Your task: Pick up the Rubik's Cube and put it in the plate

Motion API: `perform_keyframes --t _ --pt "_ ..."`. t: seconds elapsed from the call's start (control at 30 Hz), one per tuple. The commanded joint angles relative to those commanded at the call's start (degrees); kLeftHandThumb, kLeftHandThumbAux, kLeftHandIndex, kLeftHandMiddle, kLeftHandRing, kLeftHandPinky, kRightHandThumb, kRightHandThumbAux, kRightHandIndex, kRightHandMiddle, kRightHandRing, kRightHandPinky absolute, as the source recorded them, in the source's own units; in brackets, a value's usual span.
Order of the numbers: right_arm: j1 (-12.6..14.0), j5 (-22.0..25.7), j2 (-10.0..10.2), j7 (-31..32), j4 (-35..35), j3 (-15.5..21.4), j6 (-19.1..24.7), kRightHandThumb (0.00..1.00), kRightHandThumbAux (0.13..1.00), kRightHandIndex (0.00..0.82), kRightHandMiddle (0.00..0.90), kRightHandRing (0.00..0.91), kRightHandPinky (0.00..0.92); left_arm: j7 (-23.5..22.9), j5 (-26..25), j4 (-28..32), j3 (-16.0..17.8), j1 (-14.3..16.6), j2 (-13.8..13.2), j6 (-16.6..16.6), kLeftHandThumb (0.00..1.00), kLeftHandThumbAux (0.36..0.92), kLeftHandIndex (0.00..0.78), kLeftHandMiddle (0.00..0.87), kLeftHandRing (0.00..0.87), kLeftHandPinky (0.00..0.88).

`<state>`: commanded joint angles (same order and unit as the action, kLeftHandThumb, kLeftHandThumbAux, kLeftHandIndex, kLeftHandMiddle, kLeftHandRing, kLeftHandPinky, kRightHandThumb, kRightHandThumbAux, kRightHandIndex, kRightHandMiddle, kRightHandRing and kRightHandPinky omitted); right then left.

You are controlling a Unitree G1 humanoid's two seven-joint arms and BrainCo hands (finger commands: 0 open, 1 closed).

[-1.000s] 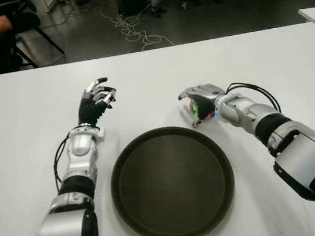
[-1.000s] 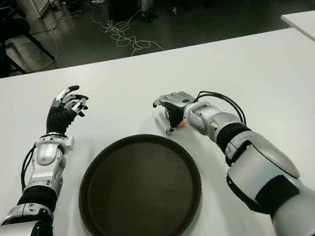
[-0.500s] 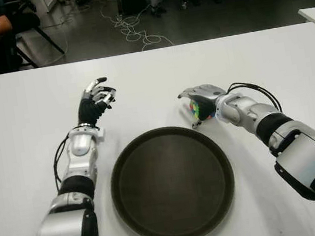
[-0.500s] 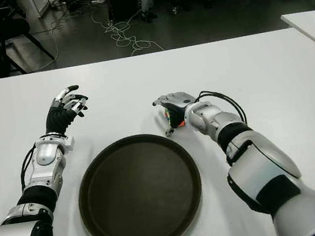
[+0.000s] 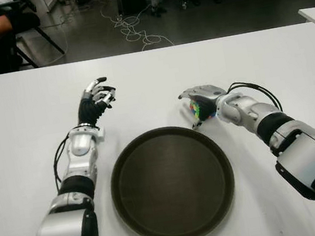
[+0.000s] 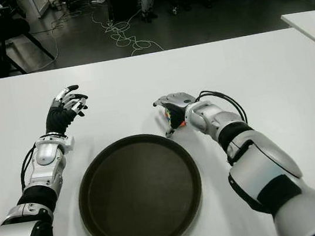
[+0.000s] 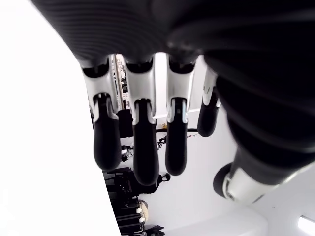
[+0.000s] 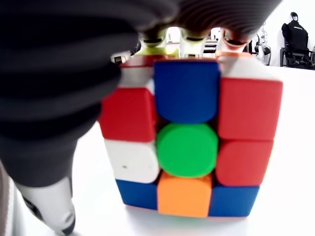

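Right wrist view: scrambled Rubik's Cube point(image 8: 189, 142), green centre.

head stereo pair overhead, wrist close-ups

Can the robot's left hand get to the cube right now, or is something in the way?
Probably not. The right hand is closed over the cube across the table, covering it. The left hand is open, raised on the plate's other side.

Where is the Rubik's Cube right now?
The Rubik's Cube sits under the right hand on the white table, just beyond the dark plate's far-right rim.
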<state>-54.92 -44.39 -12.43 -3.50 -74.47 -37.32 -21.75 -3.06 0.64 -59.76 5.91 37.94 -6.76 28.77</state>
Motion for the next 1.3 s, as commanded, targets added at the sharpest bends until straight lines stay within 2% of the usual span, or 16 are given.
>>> perform_keyframes --t 0.5,0.67,1.3 --pt "-0.51 0.80 -1.31 1.62 0.20 1.16 -1.99 0.000 0.777 0.118 0.149 0.164 0.132 -0.60 -0.10 0.00 0.03 -0.06 -0.41 -0.07 0.287 0.685 0.229 0.421 0.489 0.552" --pt "-0.99 0.72 -2.16 1.95 0.66 1.41 -2.55 0.000 0.779 0.119 0.144 0.156 0.124 -0.64 0.09 -0.21 -0.08 0.00 -0.60 -0.15 0.285 0.675 0.225 0.403 0.478 0.543" --pt "-1.48 0.37 -3.19 1.26 0.98 1.76 -1.51 0.000 0.783 0.116 0.133 0.140 0.112 -0.63 0.19 -0.12 -0.13 -0.21 -0.70 0.40 0.275 0.669 0.240 0.399 0.469 0.524"
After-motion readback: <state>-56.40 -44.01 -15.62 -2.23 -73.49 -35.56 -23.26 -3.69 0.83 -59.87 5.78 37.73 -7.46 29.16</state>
